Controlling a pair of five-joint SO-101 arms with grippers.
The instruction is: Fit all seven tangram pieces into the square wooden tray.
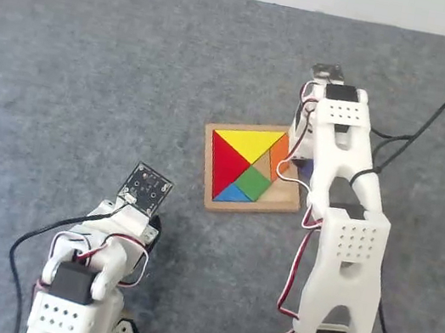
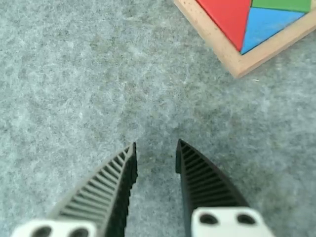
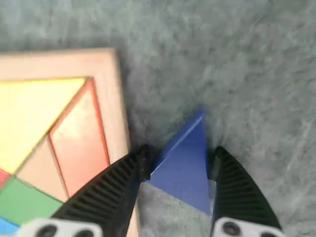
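**Last blue triangle held beside a nearly full tangram tray**

Nearest the robot's base, the left gripper [image 2: 156, 145] hangs over bare grey carpet [image 1: 93, 66], its black ribbed jaws parted and holding nothing. It sits just short of one corner of the square wooden tray [image 1: 250, 207].

The tray lies flat on the carpet between the two arms. Inside it sit a large red wooden triangle [image 1: 227, 167], a large yellow wooden triangle [image 1: 250, 144], an orange wooden parallelogram [image 1: 279, 151], a green wooden square [image 1: 254, 183] and a small light blue wooden triangle [image 1: 233, 193]. A pale, wood-coloured patch [image 1: 265, 167] among them looks like an unfilled gap.

Farthest out, past the tray's outer rim, the right gripper [image 3: 181, 153] is closed against two sides of a dark blue wooden triangle [image 3: 185, 173]. This piece is outside the tray, just beside the rim and low over the carpet.

The risks look like these. The jaws meet slanted edges, so the triangle could squirm out or twist as it is lifted. If it is carried too low, it may catch the raised rim and push the tray. If it arrives turned the wrong way, it would ride up on its neighbours and not drop into the gap.
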